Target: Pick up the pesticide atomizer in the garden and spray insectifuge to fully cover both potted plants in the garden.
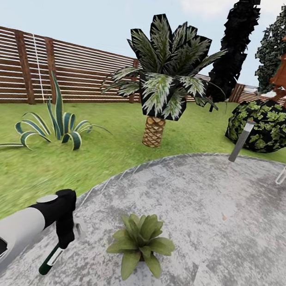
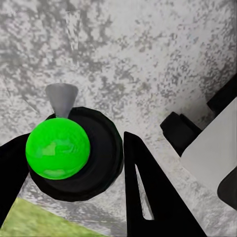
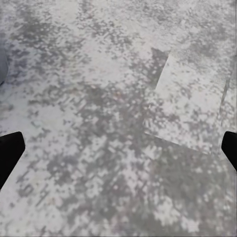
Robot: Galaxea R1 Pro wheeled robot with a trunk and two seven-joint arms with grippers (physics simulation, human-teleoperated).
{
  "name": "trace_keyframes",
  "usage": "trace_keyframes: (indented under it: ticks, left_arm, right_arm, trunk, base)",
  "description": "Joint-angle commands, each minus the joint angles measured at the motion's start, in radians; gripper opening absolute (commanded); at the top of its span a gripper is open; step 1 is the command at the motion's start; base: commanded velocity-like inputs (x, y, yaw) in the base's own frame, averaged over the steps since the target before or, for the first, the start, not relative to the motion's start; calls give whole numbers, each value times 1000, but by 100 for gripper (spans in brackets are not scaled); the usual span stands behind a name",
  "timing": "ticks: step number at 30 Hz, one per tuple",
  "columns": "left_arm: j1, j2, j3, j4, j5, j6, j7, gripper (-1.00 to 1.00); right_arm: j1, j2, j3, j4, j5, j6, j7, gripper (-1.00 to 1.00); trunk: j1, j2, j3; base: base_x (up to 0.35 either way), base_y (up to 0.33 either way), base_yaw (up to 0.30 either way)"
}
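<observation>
- The pesticide atomizer (image 1: 51, 259) is held in the closed left gripper (image 1: 63, 238), low at near left over the patio (image 1: 224, 213).
- One potted plant (image 1: 140, 242) stands just right of it; spraying appears not yet begun.
- Its green top (image 2: 58, 148) is seen from the left wrist.
- The right gripper (image 3: 118, 148) hangs spread, seemingly empty.

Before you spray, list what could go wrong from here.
1. The atomizer hangs low from the left gripper, beside the plant and below its leaf tops; spray may hit the patio and miss the leaves.
2. In the left wrist view the jaws sit around the green cap; loosening them could let the atomizer slip.
3. One potted plant is in sight here; the second may get skipped.
</observation>
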Motion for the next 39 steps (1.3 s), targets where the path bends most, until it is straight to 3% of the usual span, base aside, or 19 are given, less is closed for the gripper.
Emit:
trace_keyframes:
  ticks: [1,14,22,26,32,39]
  left_arm:
    - [0,0,-2,-2,-3,10,-8,-100]
    - [21,-8,-5,5,-6,8,-7,-100]
    - [85,0,-8,1,-10,5,12,-100]
    - [87,-7,-2,-8,0,5,64,-100]
    - [85,-16,0,-101,2,8,59,-100]
    - [90,-10,-3,-91,2,4,70,-100]
  right_arm:
    - [-1,0,4,1,-8,-4,1,100]
    - [-1,0,3,1,-8,-4,1,100]
    - [-1,0,4,1,-8,-3,1,100]
    - [-1,0,5,1,-7,-3,2,100]
    - [-1,-2,5,1,-7,-4,2,100]
    - [-1,-2,5,1,-7,-4,2,100]
  trunk:
    - [0,0,-1]
    - [0,0,-1]
    - [0,0,-1]
    - [0,0,-1]
    - [0,0,-1]
    - [0,0,-1]
  base:
    - [280,-110,-230]
    - [27,-90,-267]
    - [0,0,-16]
    - [0,0,0]
    - [130,0,0]
    - [38,0,0]
